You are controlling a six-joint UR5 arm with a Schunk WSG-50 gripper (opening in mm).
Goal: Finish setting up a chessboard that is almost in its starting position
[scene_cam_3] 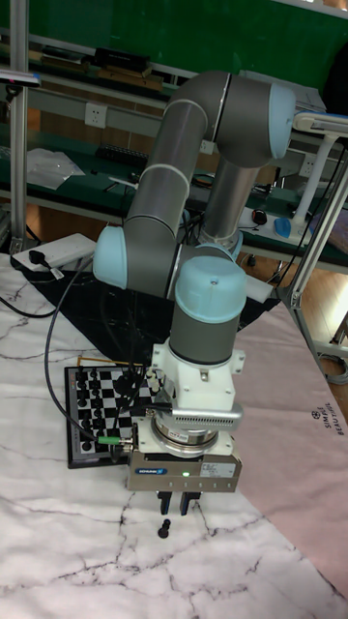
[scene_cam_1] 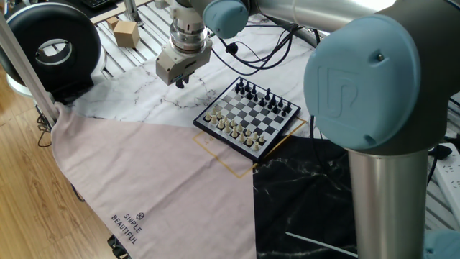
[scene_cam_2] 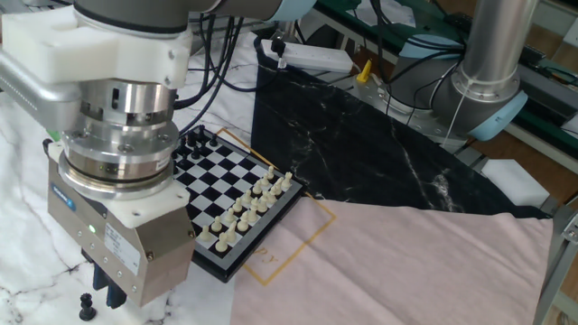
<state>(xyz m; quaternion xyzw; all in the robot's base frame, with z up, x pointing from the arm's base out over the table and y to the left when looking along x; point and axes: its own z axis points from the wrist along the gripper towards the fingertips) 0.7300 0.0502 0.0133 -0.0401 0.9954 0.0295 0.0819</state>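
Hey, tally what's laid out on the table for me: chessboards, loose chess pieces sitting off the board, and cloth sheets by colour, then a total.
Chessboard: 1
Loose black piece off the board, on the white part of the sheet: 1
White marble, pink and black marble-print sheet: 1
Total: 3

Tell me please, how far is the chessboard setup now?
Mostly done: the chessboard already shows rows of cream and black pieces. In hand: nothing visibly; the gripper hangs just above one black piece lying off the board on the white marble part of the cloth. Left: grasp that piece and set it on the board.
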